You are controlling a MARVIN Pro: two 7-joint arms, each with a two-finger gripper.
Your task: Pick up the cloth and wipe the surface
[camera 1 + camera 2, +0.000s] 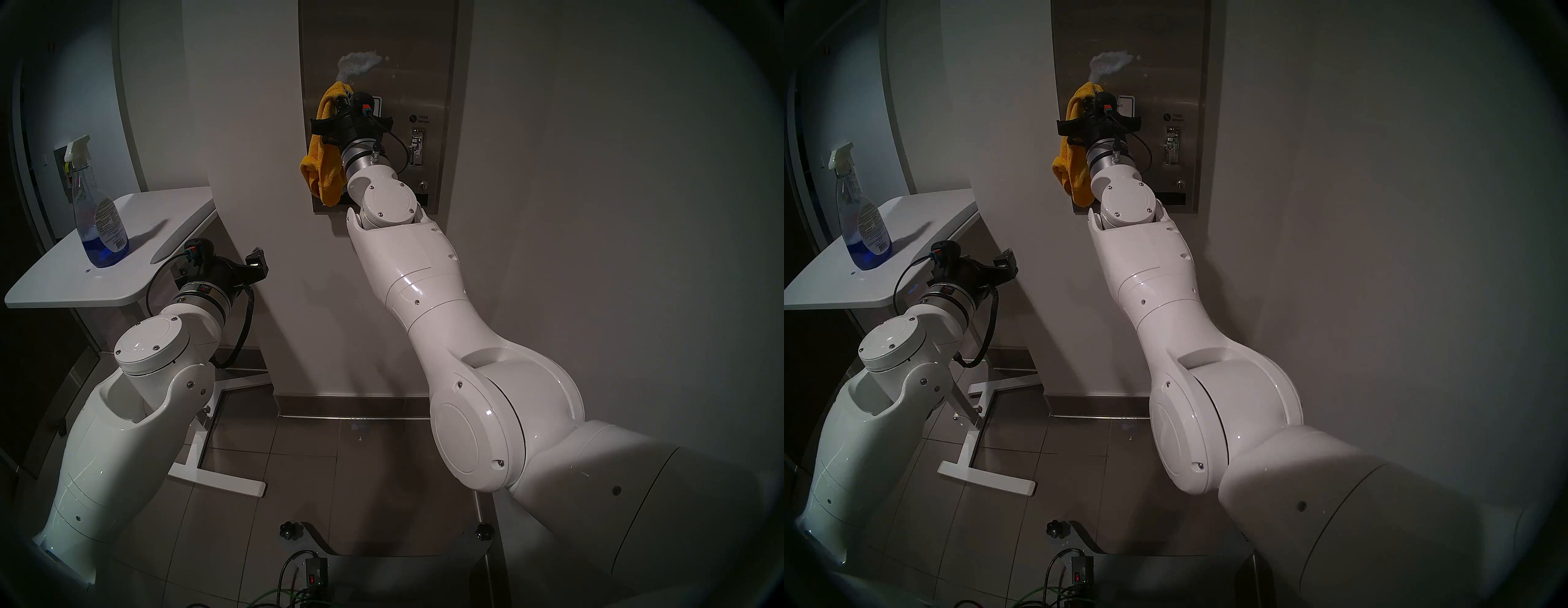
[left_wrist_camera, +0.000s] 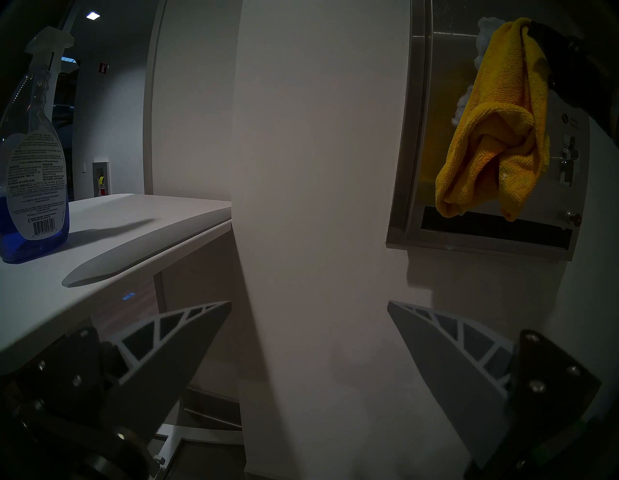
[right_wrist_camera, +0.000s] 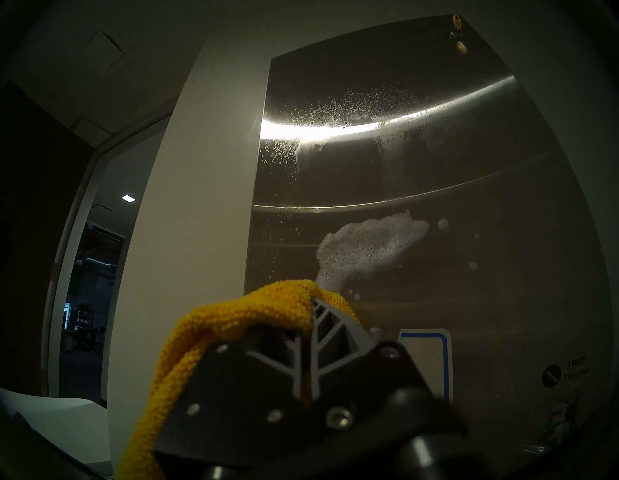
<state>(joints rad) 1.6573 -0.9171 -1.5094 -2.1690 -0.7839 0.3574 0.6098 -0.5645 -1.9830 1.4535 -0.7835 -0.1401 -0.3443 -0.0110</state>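
The mustard-yellow cloth (image 1: 322, 161) hangs from my right gripper (image 3: 313, 301), whose fingers are shut on its upper fold. That gripper is raised against the brushed steel panel, the surface (image 1: 415, 63), just below a patch of white foam (image 3: 368, 251). Most of the cloth (image 2: 495, 127) droops down the panel's left side, reaching the dark slot. The blue-bordered label (image 3: 435, 362) sits just right of the fingers. My left gripper (image 2: 310, 303) is open and holds nothing, low by the white wall corner beside the table.
A spray bottle (image 1: 99, 212) with blue liquid stands on the white rounded table (image 1: 169, 220) at the left. One coin mechanism (image 1: 418, 146) and a small lock show on the panel's right side. Fine spray droplets speckle the upper panel (image 3: 469, 167).
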